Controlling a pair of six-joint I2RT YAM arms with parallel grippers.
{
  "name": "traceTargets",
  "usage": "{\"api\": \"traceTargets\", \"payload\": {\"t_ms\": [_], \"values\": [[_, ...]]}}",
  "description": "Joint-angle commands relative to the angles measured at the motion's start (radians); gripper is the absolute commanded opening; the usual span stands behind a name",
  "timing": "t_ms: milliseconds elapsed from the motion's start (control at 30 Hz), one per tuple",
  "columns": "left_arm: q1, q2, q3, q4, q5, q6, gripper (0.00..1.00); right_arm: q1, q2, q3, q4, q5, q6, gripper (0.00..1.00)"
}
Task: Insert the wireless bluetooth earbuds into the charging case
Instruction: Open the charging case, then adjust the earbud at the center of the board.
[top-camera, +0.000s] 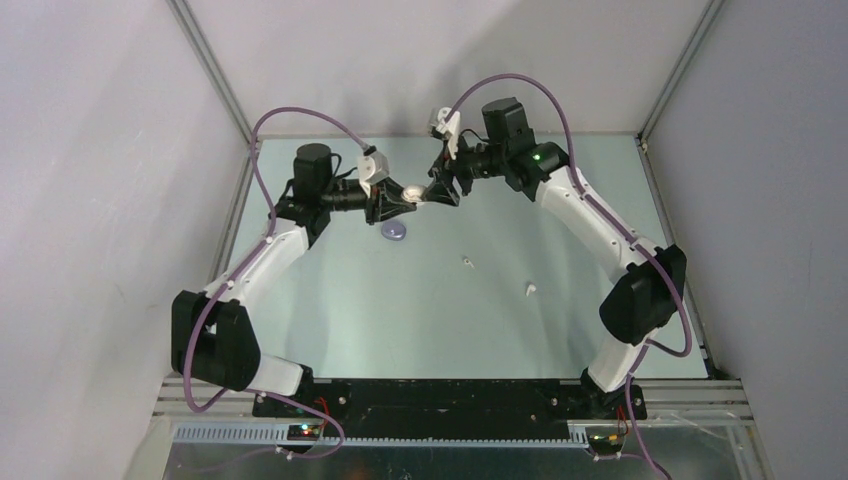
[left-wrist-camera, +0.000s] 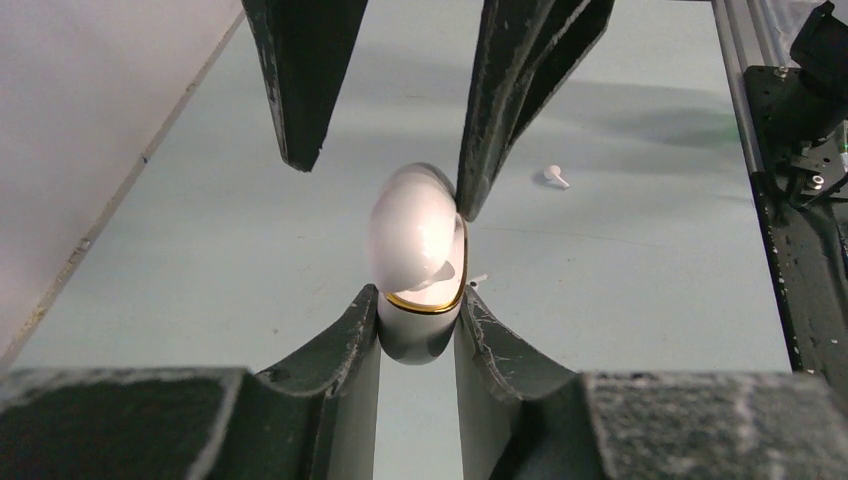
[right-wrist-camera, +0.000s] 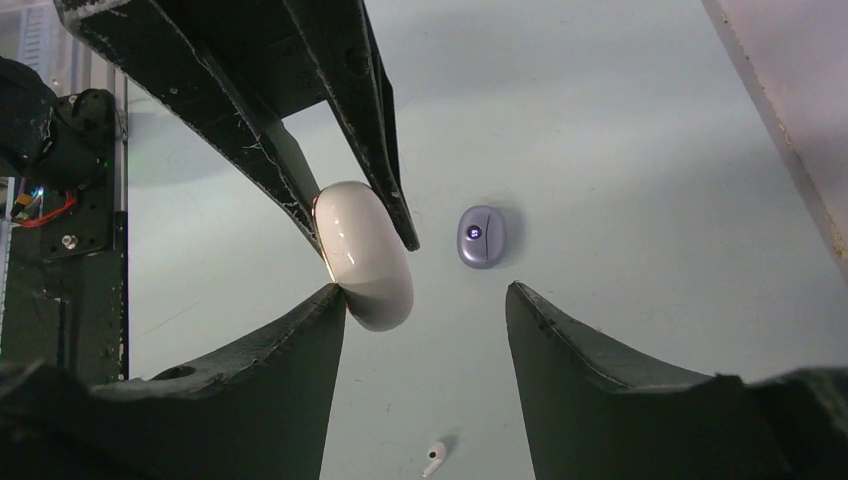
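Pale green tabletop (top-camera: 330, 330) boxed in by white walls and aluminium posts, with both arms reaching in from the near edge and meeting up in the air over the far half. The left gripper (left-wrist-camera: 420, 308) is clamped tight on the lower half of a white charging case (right-wrist-camera: 365, 255), its two fingers pinching the glossy shell just under a thin gold rim. The case's upper half looks blurred from the left wrist, so I can't tell how far the lid stands open. The right gripper (right-wrist-camera: 425, 290) faces it from the opposite side with its jaws spread wide. They straddle the top of the case, one fingertip touching the shell's edge and the other well clear of it, so this claw grips nothing. Down on the table, just below the two grippers, lies a small lilac oval case (top-camera: 395, 231) with a dark spot on its upper face. Nearer the arm bases and toward the right arm's side, a stemmed white earbud (top-camera: 467, 262) lies on the bare surface. A second white earbud (top-camera: 531, 291) lies a little further right and nearer still, apart from the first. Both are well away from the raised white case. Purple cables loop from each wrist back along the arms.
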Motion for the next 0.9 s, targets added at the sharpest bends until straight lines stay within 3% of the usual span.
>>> {"api": "traceTargets", "payload": {"t_ms": [0, 400, 733, 867], "values": [[-0.006, -0.007, 0.040, -0.024, 0.043, 0.036, 0.00, -0.016, -0.009, 0.035, 0.068, 0.014, 0.027, 0.64], [-0.007, -0.002, 0.037, -0.008, 0.030, -0.007, 0.00, -0.020, -0.010, 0.031, 0.071, 0.016, 0.035, 0.63], [0.004, -0.010, -0.019, 0.137, -0.023, -0.195, 0.00, -0.061, -0.164, 0.023, -0.093, -0.033, -0.042, 0.65], [0.017, -0.034, -0.062, 0.218, -0.051, -0.313, 0.00, -0.112, -0.224, -0.090, -0.146, 0.000, -0.080, 0.64]]}}
